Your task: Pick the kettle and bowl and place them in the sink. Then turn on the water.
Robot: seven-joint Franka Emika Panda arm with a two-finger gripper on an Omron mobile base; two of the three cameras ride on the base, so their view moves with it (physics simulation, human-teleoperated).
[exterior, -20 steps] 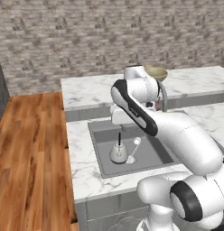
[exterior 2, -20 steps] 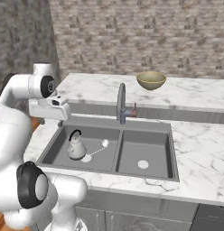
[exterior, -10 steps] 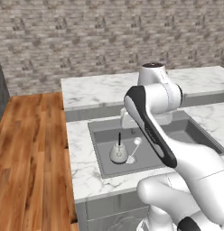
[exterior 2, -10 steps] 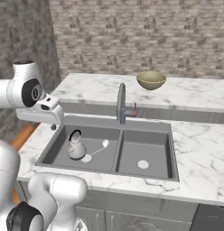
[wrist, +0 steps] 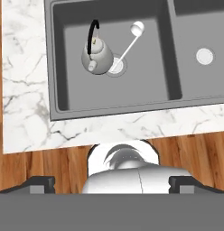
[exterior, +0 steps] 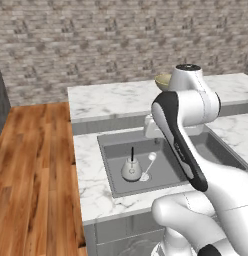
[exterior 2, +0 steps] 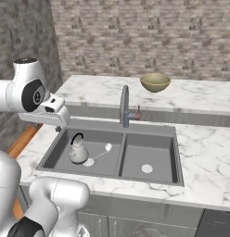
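Observation:
The pale kettle [wrist: 97,55] with its black arched handle stands upright in the left basin of the steel sink [wrist: 150,85], beside the drain. It also shows from the sides as the kettle [exterior: 131,169] and kettle [exterior 2: 79,152]. My gripper [wrist: 112,182] hangs high over the sink's near edge, open, its fingertips [wrist: 41,183] wide apart with nothing between them. From the right, the gripper [exterior 2: 56,126] hovers above the sink's left rim [exterior 2: 51,149]. The olive-tan bowl [exterior 2: 155,82] sits on the far counter behind the faucet [exterior 2: 124,104]. No water falls from the faucet.
A white spoon-like thing [wrist: 130,41] lies in the left basin next to the kettle. The right basin [exterior 2: 149,157] holds just its drain. White marble counter [exterior 2: 205,139] surrounds the sink. Wood floor [exterior: 31,165] lies to the left.
The arm's upper links have swung back. The hand has shifted slightly above the sink's left basin. The kettle and bowl stay where they were.

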